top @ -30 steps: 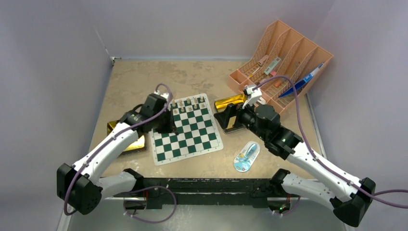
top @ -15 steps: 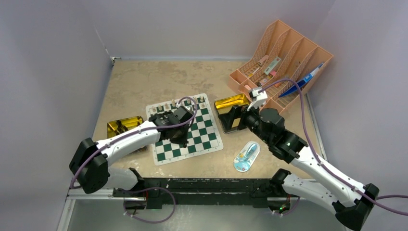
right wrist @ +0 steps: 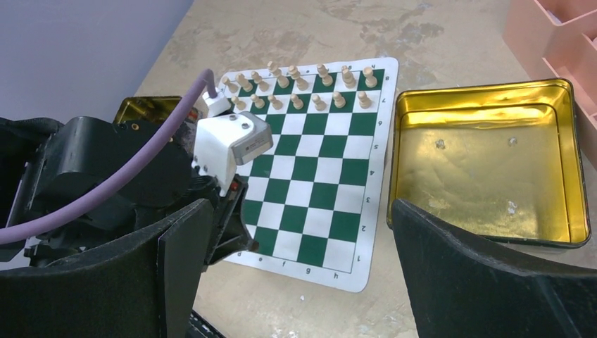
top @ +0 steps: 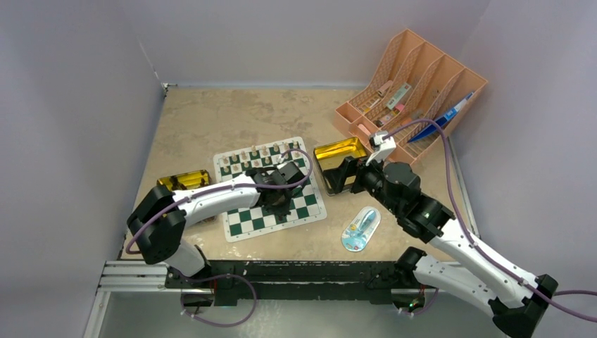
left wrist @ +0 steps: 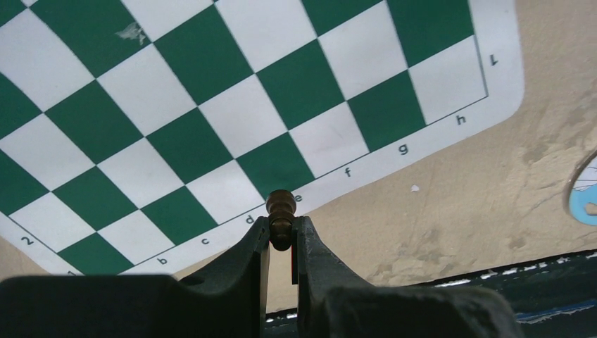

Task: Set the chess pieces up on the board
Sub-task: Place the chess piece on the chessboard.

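Since a second ago, when my left gripper [left wrist: 281, 232] was higher over the middle of the flat green-and-white checked board [top: 243, 224], a little towards the shiny gold rectangular tin on the left [top: 184, 181], I have swung it right across the squares. It now hangs over the near half, right of centre.

- Left fingers: closed on a small dark brown turned chess piece [left wrist: 281, 211]. Its round head stands up clear above the tips and its base is hidden between them.
- Position: in the left wrist view the head sits over the white border by the letter e. How high it rides above the mat I cannot tell.
- Light tan pieces [right wrist: 296, 88]: two rows lined up along the far edge.
- Near ranks: bare in both wrist views.
- Right gripper [right wrist: 299, 204]: fingers spread wide, holding nothing. It has shifted only slightly and sits beside the second gold tin [right wrist: 486, 90], right of the board.

Reading: the tan side looks done, and this is likely among the first dark pieces going down. The sweep puts it on the correct side. My judgement is that the next move is to pick a near-rank square, lower the piece and release it upright.
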